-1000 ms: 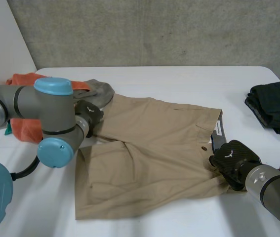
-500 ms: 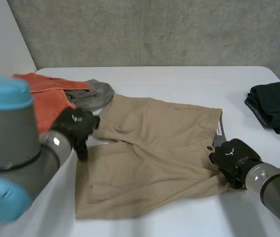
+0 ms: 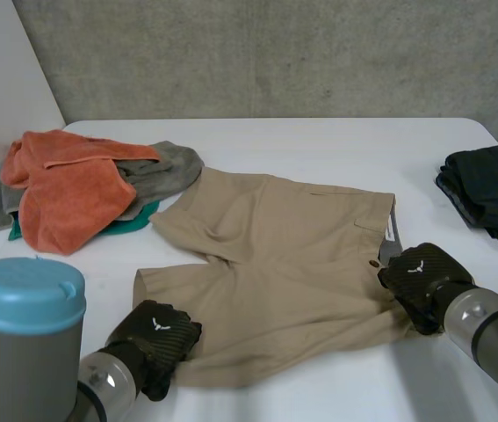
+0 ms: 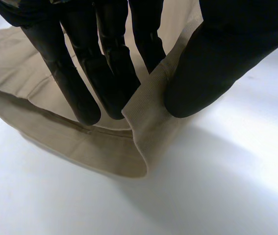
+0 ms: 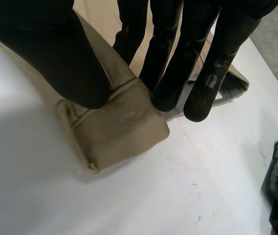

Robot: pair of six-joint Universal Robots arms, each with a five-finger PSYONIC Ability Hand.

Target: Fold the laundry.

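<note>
**Item:** khaki shorts (image 3: pixel 275 264), one pair. They lie spread near the middle of the white counter (image 3: pixel 319 141), waistband toward the robot's right and legs toward its left. The cloth is mostly flat, with a crease by the far leg.

**Left hand** (image 3: pixel 154 338): at the near left corner of the shorts, on the hem of the near leg. In the left wrist view the straight fingers (image 4: pixel 104 63) and the thumb pinch the hem, which is raised slightly off the counter.

**Right hand** (image 3: pixel 420 277): at the near right corner, on the end of the waistband. In the right wrist view the thumb presses a bunched fold of khaki cloth against the fingers (image 5: pixel 168 73).

**Also on the counter:**
- orange towel (image 3: pixel 64 189), heaped over a grey cloth (image 3: pixel 165 167) and a teal cloth (image 3: pixel 134 221), far left
- dark garment (image 3: pixel 490 189), folded, far right, well apart from the shorts

**Step in hand:** both ends of the near edge appear to be grasped, and no fold is made yet.

**Next move, as judged:** lift both corners together and carry the near edge over to the far edge, laying leg on leg. This calls for even height and steady tension between the hands so the cloth does not sag or skew.
</note>
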